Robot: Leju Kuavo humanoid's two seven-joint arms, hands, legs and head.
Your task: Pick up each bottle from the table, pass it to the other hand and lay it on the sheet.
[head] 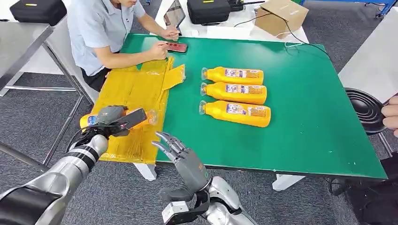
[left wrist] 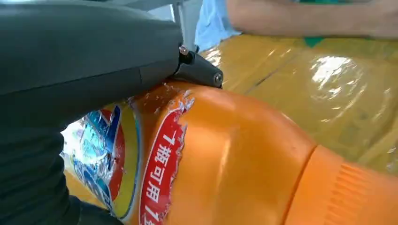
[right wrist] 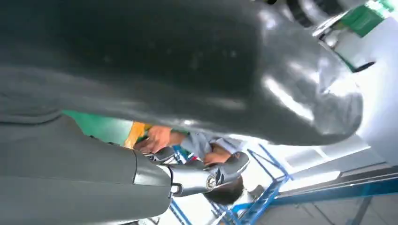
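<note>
My left hand [head: 114, 120] grips an orange bottle [head: 89, 120] lying sideways just above the near part of the yellow sheet [head: 131, 93]. Its clear cap end [head: 151, 116] points toward the green table. Up close, the bottle [left wrist: 225, 159] shows a red and blue label under my thumb [left wrist: 84, 61]. My right hand [head: 180, 154] hovers by the table's near edge, fingers spread and holding nothing; the right wrist view gives a close look at its grey thumb [right wrist: 187, 61]. Three more orange bottles [head: 233, 75] [head: 234, 93] [head: 237, 113] lie side by side on the green table [head: 305, 122].
A person [head: 103, 33] sits at the far left of the table, hands on a red phone [head: 176, 47]. Another person's hand [head: 390, 115] shows at the right edge beside a black stool [head: 366, 108]. A cardboard box [head: 281, 15] and black cases stand behind.
</note>
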